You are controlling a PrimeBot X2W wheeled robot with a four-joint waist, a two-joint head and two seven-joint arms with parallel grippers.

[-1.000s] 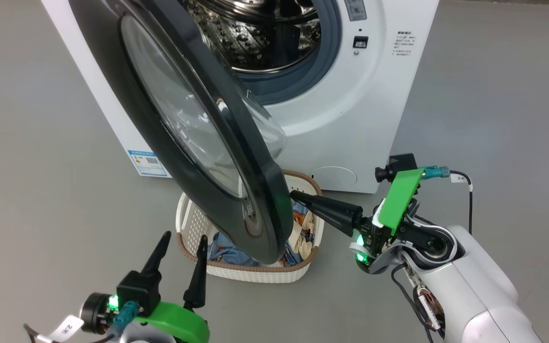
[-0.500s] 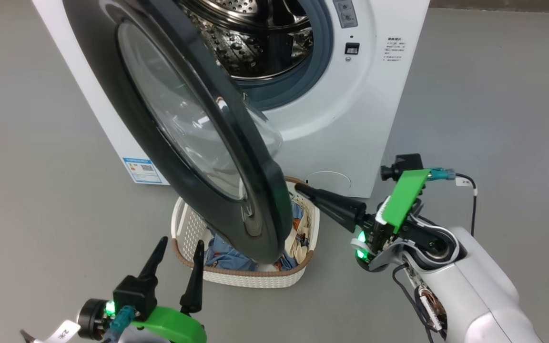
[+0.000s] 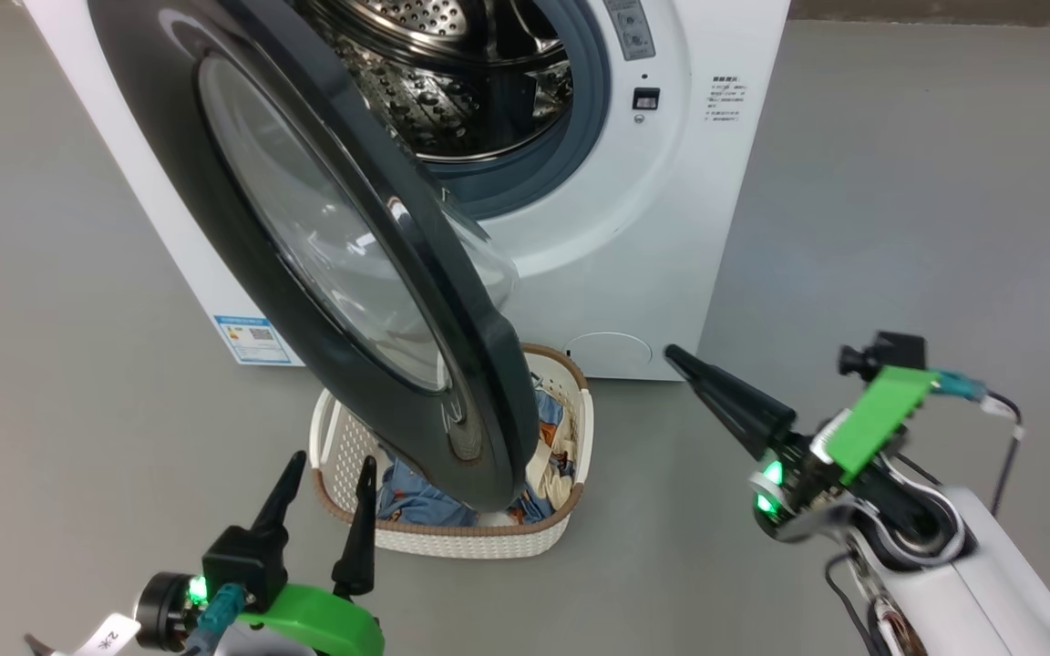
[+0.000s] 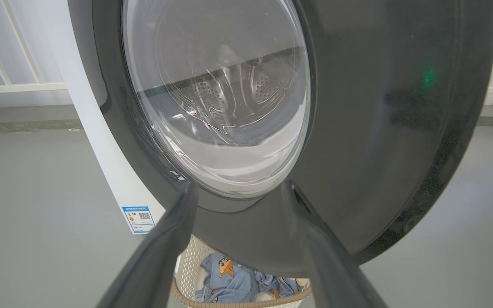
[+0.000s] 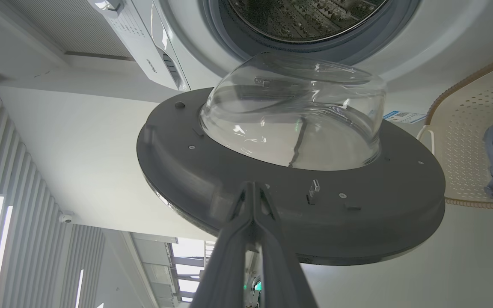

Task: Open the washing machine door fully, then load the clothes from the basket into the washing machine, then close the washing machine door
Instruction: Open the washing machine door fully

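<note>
the left gripper (image 3: 332, 460) hangs just below and left of the washing machine door (image 3: 352, 273), its 2 fingers spread wide, empty. the door stands partly open from the washing machine (image 3: 643, 237), its lower edge over the basket (image 3: 461, 545) holding the clothes (image 3: 406, 497). right of the door, well apart, the right gripper (image 3: 674, 354) is pinched together, empty.

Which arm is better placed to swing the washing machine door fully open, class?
Probably right: the right gripper, shut, faces the inner side of the washing machine door and could push it wider; the left gripper, open, faces its outer side.
</note>
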